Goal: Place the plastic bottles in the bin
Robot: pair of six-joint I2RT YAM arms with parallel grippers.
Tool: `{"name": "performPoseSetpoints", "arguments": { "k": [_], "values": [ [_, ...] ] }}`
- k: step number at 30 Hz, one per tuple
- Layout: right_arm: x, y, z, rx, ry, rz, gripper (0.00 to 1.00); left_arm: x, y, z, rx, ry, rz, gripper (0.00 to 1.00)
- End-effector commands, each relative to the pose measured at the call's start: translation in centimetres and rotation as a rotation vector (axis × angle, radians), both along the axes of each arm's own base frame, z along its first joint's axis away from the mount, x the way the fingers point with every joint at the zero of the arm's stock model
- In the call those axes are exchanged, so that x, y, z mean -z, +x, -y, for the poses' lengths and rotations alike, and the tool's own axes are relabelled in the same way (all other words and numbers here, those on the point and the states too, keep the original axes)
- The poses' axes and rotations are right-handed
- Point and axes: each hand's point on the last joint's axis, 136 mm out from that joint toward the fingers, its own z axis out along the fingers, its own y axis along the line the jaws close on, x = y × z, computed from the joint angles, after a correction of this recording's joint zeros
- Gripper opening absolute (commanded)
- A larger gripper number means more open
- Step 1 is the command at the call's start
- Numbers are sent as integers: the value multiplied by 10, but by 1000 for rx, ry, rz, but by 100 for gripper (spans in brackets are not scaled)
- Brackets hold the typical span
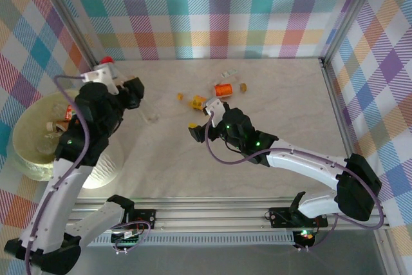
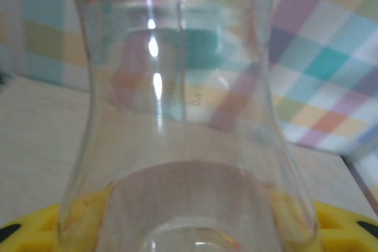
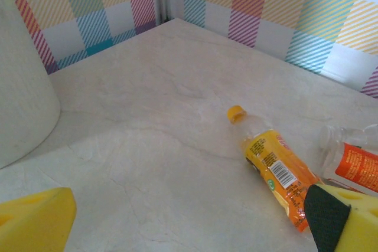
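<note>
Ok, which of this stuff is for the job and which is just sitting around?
Job:
- bin
- clear bottle, gripped
- yellow bottle
- orange bottle

Just there:
- table
- rail
- checked wall

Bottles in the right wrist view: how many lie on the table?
2. The yellow-label bottle lies middle-right; the orange-label bottle lies beside it at the right edge, partly cut off. More may be hidden outside this view.
</note>
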Motion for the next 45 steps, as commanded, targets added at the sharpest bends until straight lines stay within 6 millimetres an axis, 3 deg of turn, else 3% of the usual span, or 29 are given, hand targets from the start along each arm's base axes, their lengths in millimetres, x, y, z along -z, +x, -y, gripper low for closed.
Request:
{"name": "performPoseSetpoints", "arguments": {
  "k": [1,12,17,21,25,35,40,45],
  "values": [
    [-9,1,6,19,-6,37,100,-22,-17,-40,-179,118,32,53],
    [-3,1,5,11,-14,39,100,-83,-45,-114,-584,274,56,52],
    [3,1,6,6,-58,45,100,-85,-59,-154,-748,252,14,53],
    [5,1,10,13,-73,51,100,-67,-67,-184,-790,132,-28,52],
    [8,5,13,28,-77,51,100,-31,-58,-207,-780,2,-143,50],
    [21,13,3,33,-69,-8,100,48,-46,-214,-597,-361,-312,49],
    [25,17,-2,29,-89,-23,100,81,-56,-221,-629,-387,-388,49],
    [25,20,-6,30,-84,-31,100,96,-66,-229,-695,-355,-431,50]
  ]
}}
